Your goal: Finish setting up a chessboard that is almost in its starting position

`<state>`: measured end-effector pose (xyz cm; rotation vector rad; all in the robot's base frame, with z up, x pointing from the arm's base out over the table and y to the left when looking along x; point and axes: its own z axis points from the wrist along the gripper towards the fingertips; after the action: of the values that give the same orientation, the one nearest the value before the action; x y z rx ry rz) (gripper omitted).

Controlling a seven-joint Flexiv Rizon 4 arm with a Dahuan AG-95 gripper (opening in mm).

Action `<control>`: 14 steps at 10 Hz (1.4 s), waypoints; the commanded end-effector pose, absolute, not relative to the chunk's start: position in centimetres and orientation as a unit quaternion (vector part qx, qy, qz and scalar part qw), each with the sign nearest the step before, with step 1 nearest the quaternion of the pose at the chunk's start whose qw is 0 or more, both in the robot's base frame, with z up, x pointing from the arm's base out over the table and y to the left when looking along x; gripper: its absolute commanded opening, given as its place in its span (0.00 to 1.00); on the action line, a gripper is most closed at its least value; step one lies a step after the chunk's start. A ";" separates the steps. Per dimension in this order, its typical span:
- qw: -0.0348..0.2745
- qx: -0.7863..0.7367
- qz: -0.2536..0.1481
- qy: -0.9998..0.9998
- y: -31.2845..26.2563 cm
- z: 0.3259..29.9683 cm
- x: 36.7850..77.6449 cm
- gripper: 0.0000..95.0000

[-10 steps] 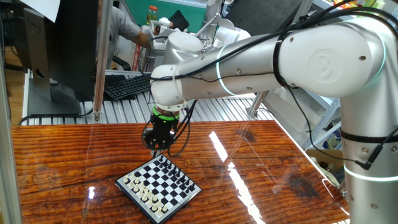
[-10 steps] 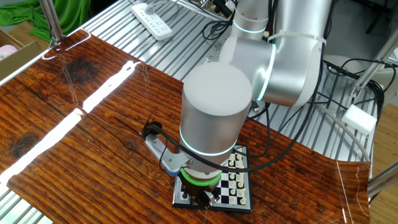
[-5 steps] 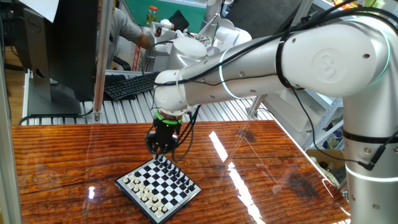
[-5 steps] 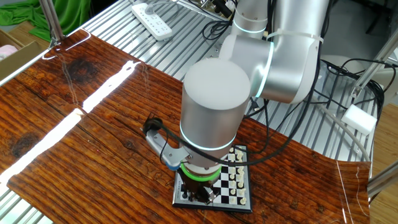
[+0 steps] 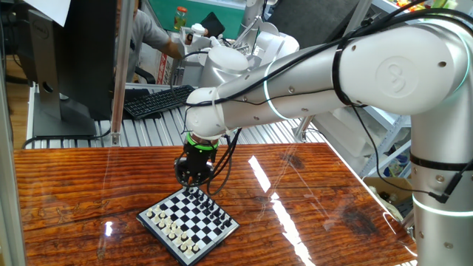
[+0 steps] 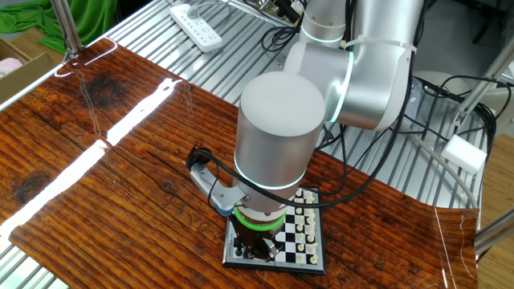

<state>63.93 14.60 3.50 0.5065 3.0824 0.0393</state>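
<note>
The chessboard [image 5: 179,212] lies on the wooden table, turned like a diamond, with white pieces along its near-left edge and black pieces along its far-right edge. My gripper [image 5: 194,180] hangs point-down just above the board's far corner, over the black pieces. Its dark fingers are too small and shadowed to show their gap or whether they hold a piece. In the other fixed view the board [image 6: 307,241] is partly covered by my wrist, and the gripper [image 6: 255,249] is mostly hidden under it.
The wooden table [image 5: 310,214] ends at a ribbed metal surface [image 5: 148,131] behind it. A keyboard [image 5: 151,102] and a monitor [image 5: 66,52] stand at the back, with a person [image 5: 151,33] beyond. A power strip [image 6: 197,16] lies on the metal slats.
My gripper has shifted slightly right and lower, closer over the black pieces at the board's far corner. The board has not moved.
</note>
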 end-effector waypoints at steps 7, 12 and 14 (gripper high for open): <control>0.012 0.159 0.011 0.987 14.6 3.4 63.9 0.00; 0.013 0.162 0.012 0.987 14.7 3.1 63.9 0.00; 0.013 0.161 0.013 0.987 14.7 3.0 63.9 0.00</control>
<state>63.97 14.67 3.00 0.5045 3.0745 0.0372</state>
